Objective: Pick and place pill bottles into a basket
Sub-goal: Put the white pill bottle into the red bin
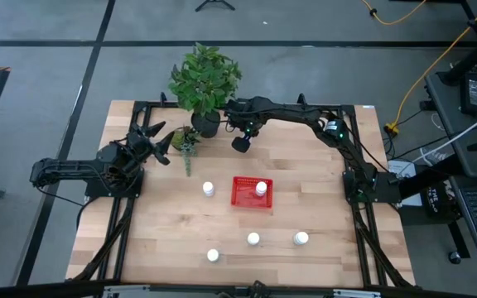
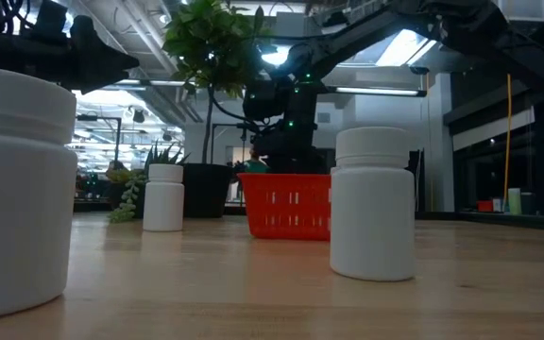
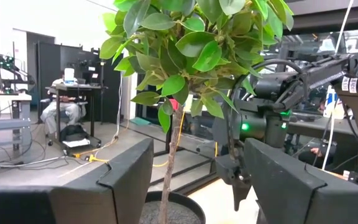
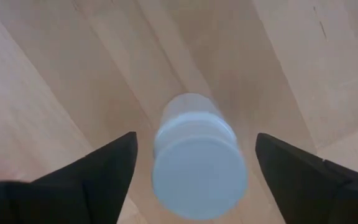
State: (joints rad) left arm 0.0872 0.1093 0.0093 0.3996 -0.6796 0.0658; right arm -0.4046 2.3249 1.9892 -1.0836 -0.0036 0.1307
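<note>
Several small white pill bottles stand on the wooden table: one (image 1: 209, 189) left of the red basket (image 1: 245, 199), three along the near side (image 1: 213, 255) (image 1: 253, 239) (image 1: 301, 238). One more bottle (image 1: 261, 189) stands inside the basket. My right gripper (image 1: 241, 143) points down at the far side, behind the basket. It is open, with its fingers on either side of another upright bottle (image 4: 197, 162), a gap showing on both sides. My left gripper (image 1: 160, 139) is open and empty at the far left, facing the potted plant (image 3: 179, 74).
A leafy plant in a black pot (image 1: 206, 122) stands at the far edge. A small succulent (image 1: 187, 142) is beside it, just in front of my left gripper. Black frame rails (image 1: 122, 223) run along both table sides. In the low view a bottle (image 2: 373, 203) stands before the basket (image 2: 291, 206).
</note>
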